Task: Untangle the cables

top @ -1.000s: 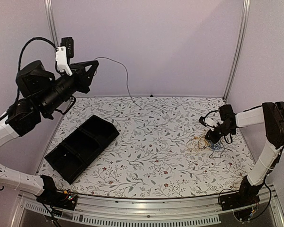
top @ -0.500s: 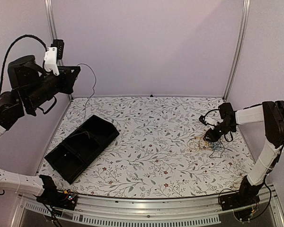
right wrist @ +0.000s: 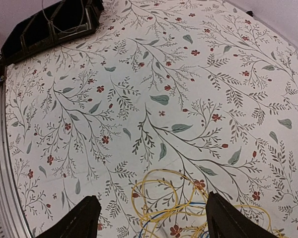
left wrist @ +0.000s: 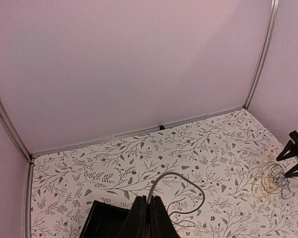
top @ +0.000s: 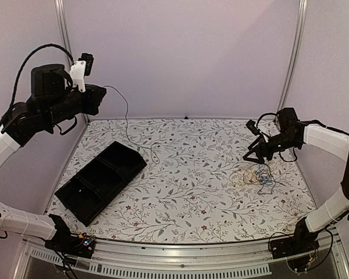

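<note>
The left hand (top: 98,96), clamped on a dark cable (top: 128,125), held it hanging below. The right hand (top: 253,152) hovered, spread apart, above the yellow-blue tangle (top: 253,176); better to pinch one loop only.

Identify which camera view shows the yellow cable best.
The right wrist view: the yellow cable lies close, its loops distinct, though the frame's bottom edge crops it. The top external view shows it whole but tiny; the left wrist view, only a distant faint tangle.
</note>
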Available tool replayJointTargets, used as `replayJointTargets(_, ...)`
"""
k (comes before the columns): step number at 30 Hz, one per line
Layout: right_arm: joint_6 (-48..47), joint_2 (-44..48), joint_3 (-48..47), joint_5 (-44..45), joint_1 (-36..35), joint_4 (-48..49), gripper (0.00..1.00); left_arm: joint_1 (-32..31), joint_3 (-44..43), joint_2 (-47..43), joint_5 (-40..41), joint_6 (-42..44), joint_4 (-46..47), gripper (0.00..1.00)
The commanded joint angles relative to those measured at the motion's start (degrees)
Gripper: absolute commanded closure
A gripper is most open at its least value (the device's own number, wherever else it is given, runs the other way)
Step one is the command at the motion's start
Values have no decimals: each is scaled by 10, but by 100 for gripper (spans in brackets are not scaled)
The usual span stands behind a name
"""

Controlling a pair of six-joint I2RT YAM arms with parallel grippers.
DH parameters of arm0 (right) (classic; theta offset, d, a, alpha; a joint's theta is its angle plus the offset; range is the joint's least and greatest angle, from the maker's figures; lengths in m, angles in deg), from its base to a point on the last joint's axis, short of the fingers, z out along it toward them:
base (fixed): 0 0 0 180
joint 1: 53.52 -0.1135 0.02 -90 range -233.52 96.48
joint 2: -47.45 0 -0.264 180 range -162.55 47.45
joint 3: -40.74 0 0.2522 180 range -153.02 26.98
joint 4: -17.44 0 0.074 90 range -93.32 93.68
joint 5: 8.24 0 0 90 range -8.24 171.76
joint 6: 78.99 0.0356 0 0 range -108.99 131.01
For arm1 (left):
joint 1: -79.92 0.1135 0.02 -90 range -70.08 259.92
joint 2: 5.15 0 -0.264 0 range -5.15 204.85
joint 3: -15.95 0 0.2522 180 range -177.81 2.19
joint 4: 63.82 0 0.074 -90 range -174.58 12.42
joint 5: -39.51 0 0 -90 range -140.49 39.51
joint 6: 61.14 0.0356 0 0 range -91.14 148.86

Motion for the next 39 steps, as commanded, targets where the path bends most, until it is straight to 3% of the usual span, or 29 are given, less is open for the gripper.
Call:
replayJointTargets(1,-6,15,20,-77,-22,-22,22,36,-52,47,-49,-26,-43,100)
replayJointTargets(8,0,6,52,-42,-24,8,21,105,-86,90,-119,-44,-62,100)
replayJointTargets(25,-8,16,66,-22,-24,16,21,230,-162,130,-155,-7,-85,100)
replayJointTargets(39,-13,5,68,-20,-23,13,21,252,7,115,-183,-25,-15,100)
